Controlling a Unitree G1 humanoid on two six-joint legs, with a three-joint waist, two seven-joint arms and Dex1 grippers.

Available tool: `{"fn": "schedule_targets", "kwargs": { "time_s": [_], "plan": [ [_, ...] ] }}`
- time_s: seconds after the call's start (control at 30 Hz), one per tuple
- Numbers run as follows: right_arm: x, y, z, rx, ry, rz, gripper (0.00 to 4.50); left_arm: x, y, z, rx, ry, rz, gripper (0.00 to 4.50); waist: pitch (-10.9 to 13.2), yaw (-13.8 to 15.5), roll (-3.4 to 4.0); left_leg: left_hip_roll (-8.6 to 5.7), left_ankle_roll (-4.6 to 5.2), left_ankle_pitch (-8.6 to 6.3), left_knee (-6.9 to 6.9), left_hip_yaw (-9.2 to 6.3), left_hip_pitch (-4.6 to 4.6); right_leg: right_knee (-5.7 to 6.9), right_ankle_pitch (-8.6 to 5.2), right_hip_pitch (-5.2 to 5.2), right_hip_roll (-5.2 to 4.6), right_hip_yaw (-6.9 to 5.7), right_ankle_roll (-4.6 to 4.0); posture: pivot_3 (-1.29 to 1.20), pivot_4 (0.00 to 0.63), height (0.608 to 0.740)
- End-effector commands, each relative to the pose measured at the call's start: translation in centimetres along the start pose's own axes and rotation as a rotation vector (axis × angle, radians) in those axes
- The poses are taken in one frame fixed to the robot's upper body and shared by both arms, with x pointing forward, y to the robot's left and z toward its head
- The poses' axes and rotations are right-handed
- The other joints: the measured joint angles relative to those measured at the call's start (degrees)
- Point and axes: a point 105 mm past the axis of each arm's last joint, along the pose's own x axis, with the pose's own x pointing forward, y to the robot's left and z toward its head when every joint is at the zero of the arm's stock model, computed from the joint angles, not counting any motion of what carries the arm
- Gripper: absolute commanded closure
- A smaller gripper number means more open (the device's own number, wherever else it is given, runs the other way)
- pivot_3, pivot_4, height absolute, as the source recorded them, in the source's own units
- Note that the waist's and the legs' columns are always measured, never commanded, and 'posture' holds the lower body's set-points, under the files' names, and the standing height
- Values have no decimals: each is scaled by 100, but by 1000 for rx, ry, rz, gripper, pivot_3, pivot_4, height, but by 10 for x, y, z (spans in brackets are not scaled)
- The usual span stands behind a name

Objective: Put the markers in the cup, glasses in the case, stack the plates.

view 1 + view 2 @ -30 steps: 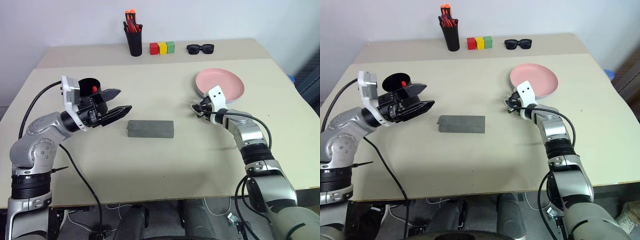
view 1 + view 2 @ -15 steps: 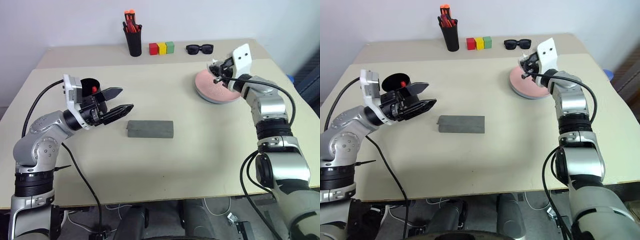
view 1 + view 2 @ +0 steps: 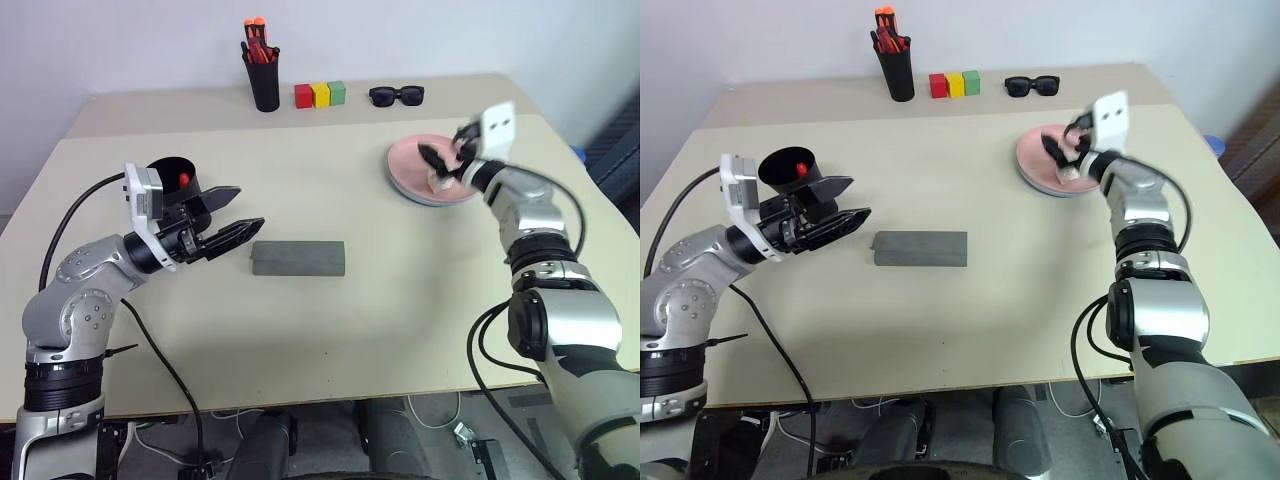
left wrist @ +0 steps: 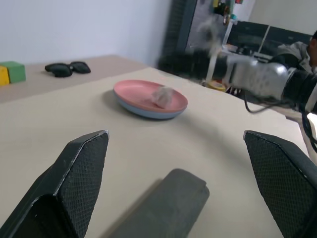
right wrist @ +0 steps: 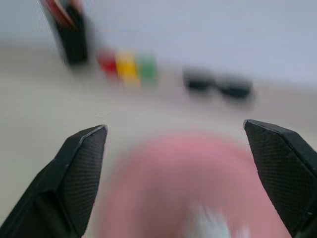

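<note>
R gripper [image 3: 445, 160] wide open, empty, over pink plate [image 3: 410, 160] stacked on blue; rigid, slick, grab by rim. L gripper [image 3: 232, 212] open, empty.

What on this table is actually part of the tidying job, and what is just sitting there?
Part of the job:
- black cup with a red marker inside
- grey case
- dark sunglasses
- pink plate lying on the blue plate

Just lying about:
- pen pot with orange-red pens
- three coloured blocks
</note>
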Motion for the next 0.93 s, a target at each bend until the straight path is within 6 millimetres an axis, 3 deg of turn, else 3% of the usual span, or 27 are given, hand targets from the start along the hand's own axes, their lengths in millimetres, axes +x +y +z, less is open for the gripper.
{"fn": "schedule_targets", "kwargs": {
  "time_s": [0.03,0.1,0.17,0.2,0.27,0.33,0.47,0.53,0.63,0.73,0.93],
  "plan": [
    [-36,37,19,57,-84,255,20,-4,-11,12,-20,-42,-61,0,-3,61,-5,0,4,-2,0,-9,-2,-1,-1,4,0,-7,0,0,150,740],
    [-59,50,27,94,-99,360,20,-1,-21,9,-87,-25,-109,0,0,101,0,-2,11,-7,3,-13,-7,-7,-1,8,-2,-11,0,0,150,740],
    [-87,88,36,138,-30,567,20,-8,-36,1,-90,47,-167,0,10,137,17,-6,23,-13,14,-6,-14,-5,0,0,-12,-3,2,0,150,740],
    [-106,109,35,65,4,662,20,-15,-42,-1,-96,78,-187,0,12,146,24,-7,27,-15,15,-6,-18,-3,1,-6,-17,2,3,0,150,740],
    [-130,128,29,1,54,738,20,-23,-47,-10,-54,151,-191,0,10,133,28,-3,28,-16,8,1,-18,-3,-2,-12,-8,1,3,0,150,740],
    [-138,126,15,36,116,720,20,-31,-44,-18,35,208,-175,0,11,120,22,9,28,-16,4,12,0,-3,-3,1,7,0,3,0,150,740],
    [-160,110,-9,5,190,641,20,-37,-17,-10,95,136,-80,0,11,208,20,15,31,-13,23,19,57,-26,-25,84,10,-3,-6,0,150,740],
    [-175,109,-11,10,232,654,20,-41,-13,-10,140,126,-68,0,11,228,19,10,44,-2,28,20,54,-27,-25,96,-1,-3,-3,0,150,740],
    [-189,109,-7,-5,273,677,20,-58,-5,-25,121,178,-36,0,10,189,21,6,44,-2,25,22,51,-24,-2,88,-7,-2,-2,0,150,740],
    [-192,101,-7,-27,297,682,20,-70,0,-35,144,199,-10,0,11,120,20,8,45,-2,16,32,51,-23,0,76,-7,-1,3,0,150,740],
    [-198,84,-14,-41,341,660,20,-81,2,-30,216,199,24,0,10,200,15,10,44,-2,18,28,47,-23,-1,77,-10,-3,2,0,150,740]
  ]
}}
